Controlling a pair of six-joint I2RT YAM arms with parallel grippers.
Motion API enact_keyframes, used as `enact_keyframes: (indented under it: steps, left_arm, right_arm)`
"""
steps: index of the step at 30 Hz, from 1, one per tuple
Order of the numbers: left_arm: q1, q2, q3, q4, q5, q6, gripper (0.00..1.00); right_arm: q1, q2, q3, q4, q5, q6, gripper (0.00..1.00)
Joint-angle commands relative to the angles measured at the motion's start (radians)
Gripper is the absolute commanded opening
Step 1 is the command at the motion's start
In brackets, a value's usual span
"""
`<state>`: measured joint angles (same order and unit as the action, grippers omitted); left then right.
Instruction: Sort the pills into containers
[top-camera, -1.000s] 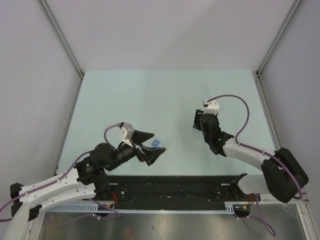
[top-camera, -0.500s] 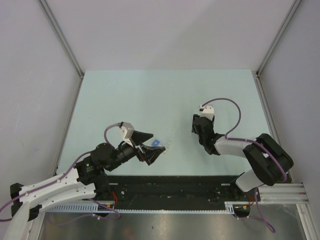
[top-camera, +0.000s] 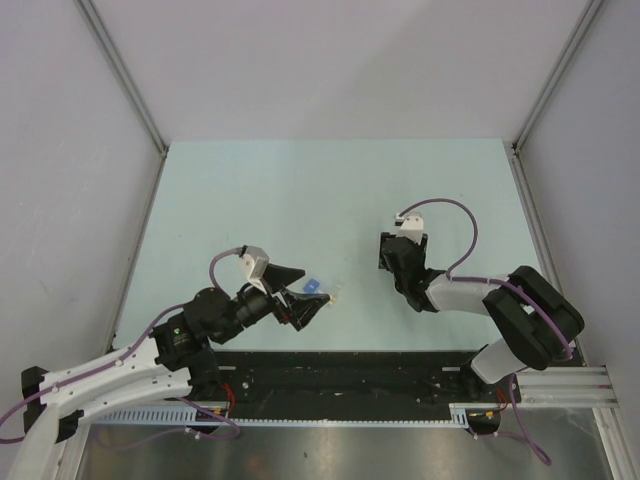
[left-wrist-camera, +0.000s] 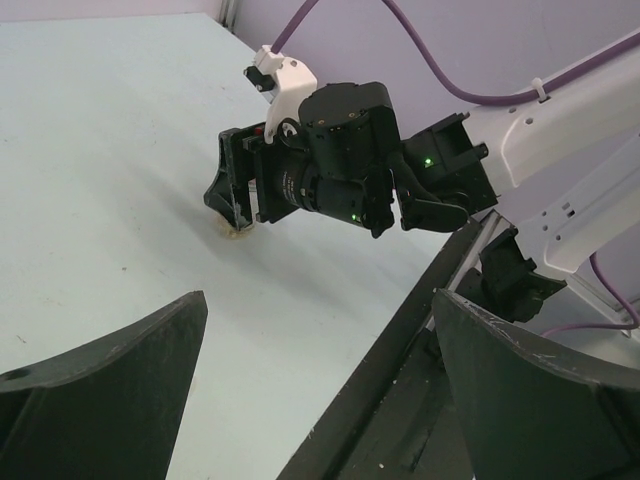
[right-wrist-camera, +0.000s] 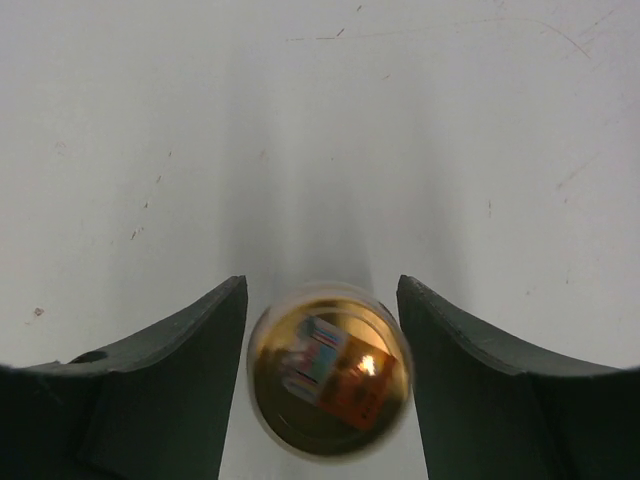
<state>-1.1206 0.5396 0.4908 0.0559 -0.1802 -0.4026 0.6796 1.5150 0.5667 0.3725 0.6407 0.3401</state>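
The stubby orange-tan jar stands on the pale table between my right gripper's fingers, with thin slivers of gap on both sides. My right gripper is open around the jar and points down at the table. From the left wrist view the jar shows as a tan bit under that gripper. The slim vial with a blue cap lies on the table by the wide-open fingertips of my left gripper. A tiny tan pill rests inside the vial, at the end away from its cap. Nothing is between the left gripper's fingers.
A black rail runs along the near table edge between the arm bases. Grey walls with metal posts close in the table on the left, back and right. The right arm's elbow is folded near the right edge.
The right arm has folded at the elbow and its gripper has shifted down. Its jaws have spread a little around the jar. The left arm has not moved.
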Motion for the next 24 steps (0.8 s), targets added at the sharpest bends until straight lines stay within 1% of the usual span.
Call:
enact_keyframes:
  steps: [1,3,4,6,10,11,13,15,17,18,19,20,21,22,23,24]
  left_arm:
    - [0.002,0.005,-0.001,0.013,-0.005,-0.022,1.0]
    - [0.002,0.002,-0.001,0.013,-0.005,-0.022,1.0]
    - [0.002,0.0,-0.003,0.013,-0.008,-0.022,1.0]
    - [0.002,-0.007,-0.004,0.012,-0.016,-0.022,1.0]
    - [0.004,-0.027,-0.015,0.007,-0.059,-0.042,1.0]
    - [0.002,-0.03,-0.018,0.004,-0.079,-0.048,1.0]
    - [0.002,-0.044,-0.029,0.002,-0.102,-0.071,1.0]
    - [0.002,-0.058,-0.047,-0.005,-0.152,-0.106,1.0]
    - [0.004,-0.067,-0.06,-0.021,-0.208,-0.148,1.0]
    - [0.005,-0.076,-0.061,-0.031,-0.231,-0.162,1.0]
    - [0.005,-0.079,-0.06,-0.081,-0.258,-0.18,0.99]
    - [0.008,-0.084,-0.057,-0.103,-0.312,-0.22,0.98]
    - [0.013,-0.09,-0.057,-0.122,-0.332,-0.24,0.97]
    - [0.018,-0.107,-0.058,-0.157,-0.349,-0.26,0.94]
    - [0.024,-0.118,-0.066,-0.166,-0.364,-0.292,0.93]
    - [0.031,-0.131,-0.07,-0.174,-0.378,-0.303,0.92]
  right_arm:
    - [0.003,-0.033,-0.002,0.002,0.005,0.01,0.69]
    - [0.002,-0.044,-0.002,-0.007,0.001,0.008,0.73]
    - [0.005,-0.052,-0.002,-0.012,-0.006,0.005,0.76]
    - [0.005,-0.099,-0.002,-0.024,-0.016,-0.003,0.79]
    - [0.005,-0.22,0.013,-0.053,-0.045,-0.047,0.89]
    - [0.006,-0.266,0.024,-0.085,-0.053,-0.058,0.89]
    - [0.006,-0.301,0.064,-0.142,-0.085,-0.093,0.9]
    - [0.014,-0.346,0.111,-0.178,-0.149,-0.151,0.9]
    - [0.044,-0.377,0.146,-0.231,-0.193,-0.188,0.89]
    - [0.058,-0.386,0.162,-0.248,-0.279,-0.231,0.89]
    - [0.067,-0.389,0.2,-0.286,-0.341,-0.249,0.89]
    - [0.098,-0.389,0.223,-0.311,-0.402,-0.271,0.88]
    - [0.118,-0.371,0.246,-0.342,-0.52,-0.288,0.87]
    - [0.141,-0.359,0.296,-0.412,-0.567,-0.32,0.86]
    - [0.187,-0.339,0.317,-0.44,-0.608,-0.326,0.86]
    - [0.201,-0.302,0.337,-0.463,-0.687,-0.328,0.83]
